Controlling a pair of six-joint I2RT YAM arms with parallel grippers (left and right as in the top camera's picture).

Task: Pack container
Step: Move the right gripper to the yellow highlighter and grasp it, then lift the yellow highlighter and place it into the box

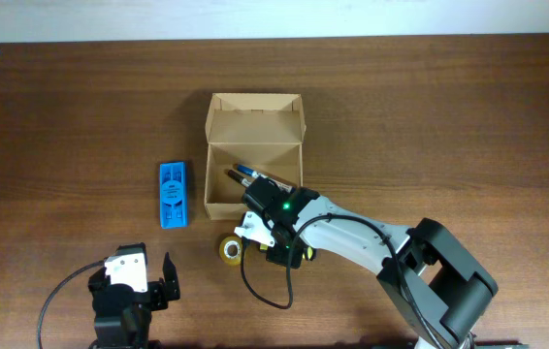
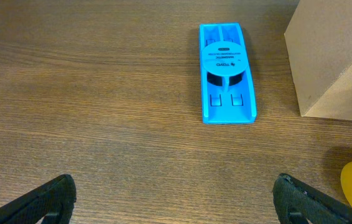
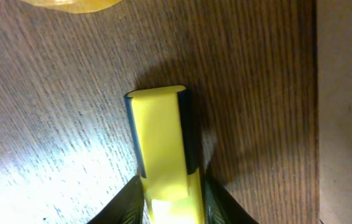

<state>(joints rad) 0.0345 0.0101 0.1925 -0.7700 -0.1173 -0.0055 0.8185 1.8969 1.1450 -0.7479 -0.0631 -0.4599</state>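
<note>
small rectangular tan cardboard box (image 1: 253,126) at bench centre, its flap lid open toward the far side; dark pen-like items (image 1: 241,175) lie inside. right fingers (image 3: 132,200), just near of the box's near wall, are closed narrowly on a yellow and dark-blue bar-shaped object (image 3: 158,137) over the brown wooden bench (image 1: 430,116); whether the object touches the bench cannot be told. yellow tape roll (image 1: 230,248) lies just left of them. blue plastic tray-shaped holder (image 1: 172,194) lies left of the box, apart from it. left fingers (image 2: 48,199), at near left, are spread wide, holding and touching nothing.
</note>
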